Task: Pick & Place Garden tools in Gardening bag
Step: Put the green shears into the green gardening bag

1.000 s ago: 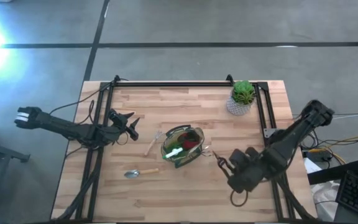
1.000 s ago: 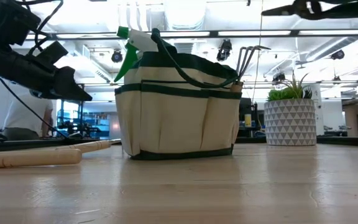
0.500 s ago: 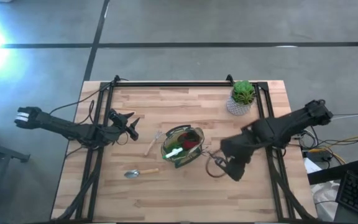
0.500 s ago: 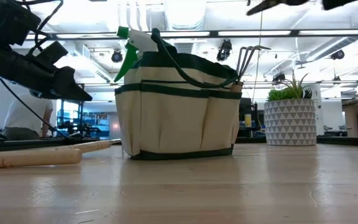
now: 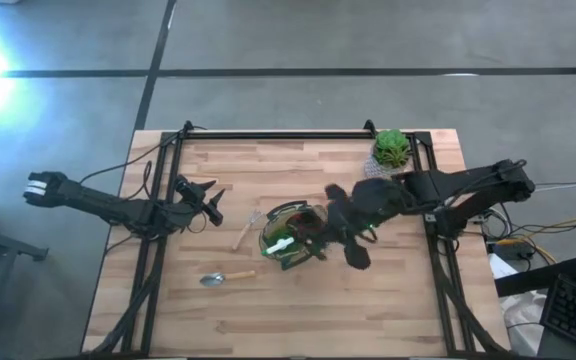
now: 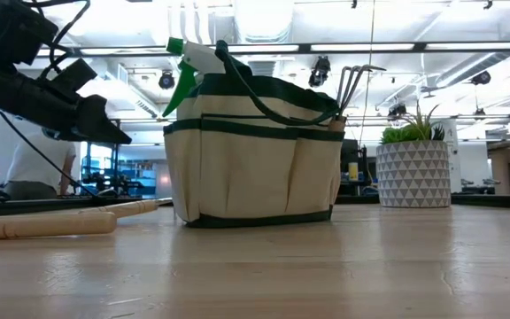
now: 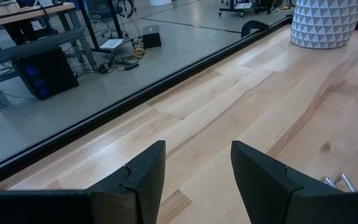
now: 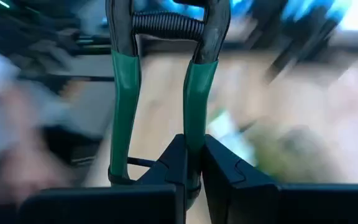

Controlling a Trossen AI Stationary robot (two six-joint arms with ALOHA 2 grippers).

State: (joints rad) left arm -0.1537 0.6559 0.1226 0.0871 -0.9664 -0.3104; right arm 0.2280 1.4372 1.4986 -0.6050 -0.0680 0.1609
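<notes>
The cream and dark green gardening bag [image 5: 271, 228] stands upright on the table's middle; it also shows in the low view [image 6: 255, 159]. A green-and-white piece [image 6: 187, 60] and metal tines [image 6: 354, 80] stick out of its top, and a red piece [image 5: 311, 218] lies inside. My right gripper [image 5: 326, 228] is above the bag's right side, shut on pruning shears [image 8: 166, 68] with green handle sleeves. The wooden-handled fork [image 5: 244, 230] and the trowel [image 5: 224, 277] lie flat on the table left of the bag. My left gripper [image 5: 211, 203] waits open at the table's left. My right gripper pinches one green-sleeved handle [image 8: 194, 118] of the shears between its two fingers [image 8: 225, 171], near that handle's free end. The fingers lie along the handle. The other handle [image 8: 123, 112] is free beside them. The shears are lifted clear and reach forward past the fingertips.
A green plant in a white patterned pot [image 5: 389, 156] stands at the far right, close behind my right arm [image 5: 448, 190]. A black frame rail [image 5: 278, 134] runs along the table's far edge. Bare wood lies near the front edge [image 5: 298, 320]. A person [image 6: 34, 168] shows beyond the table.
My right gripper has swung from the table's near right toward the left and far side, carrying the shears clear of the table to above the bag. It has left the low view's top edge.
</notes>
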